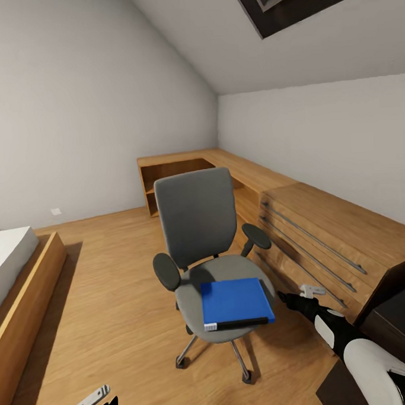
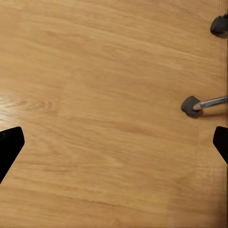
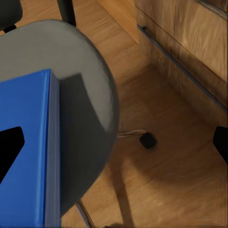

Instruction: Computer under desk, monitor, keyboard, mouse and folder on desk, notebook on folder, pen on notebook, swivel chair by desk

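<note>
One folder (image 1: 236,300) flat on swivel chair (image 1: 198,226) seat; right hand (image 1: 308,293) beside it, released, empty.

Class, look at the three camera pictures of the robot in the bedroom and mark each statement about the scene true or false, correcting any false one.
1. The folder lies flat on the seat of the swivel chair. True.
2. The right gripper is clamped on the folder. False: it hovers beside the seat, jaws open, touching nothing.
3. The swivel chair stands beside the light-wood drawer chest. True.
4. The folder is red. False: it is bright blue with a white edge.
5. The left gripper holds a pen. False: its open fingers hang over bare wooden floor, near a chair castor.
</note>
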{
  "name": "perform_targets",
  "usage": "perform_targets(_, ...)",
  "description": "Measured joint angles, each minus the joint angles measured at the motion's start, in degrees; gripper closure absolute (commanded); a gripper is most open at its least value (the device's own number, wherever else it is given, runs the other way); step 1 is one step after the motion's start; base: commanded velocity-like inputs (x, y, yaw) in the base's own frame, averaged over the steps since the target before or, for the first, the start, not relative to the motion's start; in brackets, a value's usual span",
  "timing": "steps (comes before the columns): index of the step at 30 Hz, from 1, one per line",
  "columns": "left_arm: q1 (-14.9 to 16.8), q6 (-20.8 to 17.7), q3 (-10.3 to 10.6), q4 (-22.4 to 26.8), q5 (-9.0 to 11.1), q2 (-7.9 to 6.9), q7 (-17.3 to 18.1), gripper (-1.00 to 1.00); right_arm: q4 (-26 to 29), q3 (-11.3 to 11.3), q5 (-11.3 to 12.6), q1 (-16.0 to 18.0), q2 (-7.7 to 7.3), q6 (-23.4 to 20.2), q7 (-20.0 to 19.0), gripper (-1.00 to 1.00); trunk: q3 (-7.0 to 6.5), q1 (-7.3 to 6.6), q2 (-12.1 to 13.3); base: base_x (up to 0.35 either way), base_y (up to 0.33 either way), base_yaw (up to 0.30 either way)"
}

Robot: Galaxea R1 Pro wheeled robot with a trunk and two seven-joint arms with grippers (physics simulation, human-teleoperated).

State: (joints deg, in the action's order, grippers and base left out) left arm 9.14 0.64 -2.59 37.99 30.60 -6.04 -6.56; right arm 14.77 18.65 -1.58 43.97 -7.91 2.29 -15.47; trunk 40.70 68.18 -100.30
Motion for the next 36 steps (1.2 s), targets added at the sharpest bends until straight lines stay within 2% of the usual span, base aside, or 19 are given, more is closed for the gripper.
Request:
perform_targets(20,0.0,0.0,0.0,0.0,0.0,0.00,0.0,-1.00,-0.1,0.0,0.0,0.0,0.11,0.0,0.0,-1.00,0.00,0.00,0.0,0.000,0.000,-0.018)
perform_targets(26,0.0,0.0,0.0,0.0,0.0,0.00,0.0,-1.00,0.2,0.0,0.0,0.0,1.09,0.0,0.0,-1.00,-0.04,0.00,0.0,0.000,0.000,-0.034)
perform_targets(36,0.0,0.0,0.0,0.0,0.0,0.00,0.0,-1.00,0.3,0.0,0.0,0.0,1.30,0.0,0.0,-1.00,-0.49,0.00,0.0,0.006,0.012,-0.131)
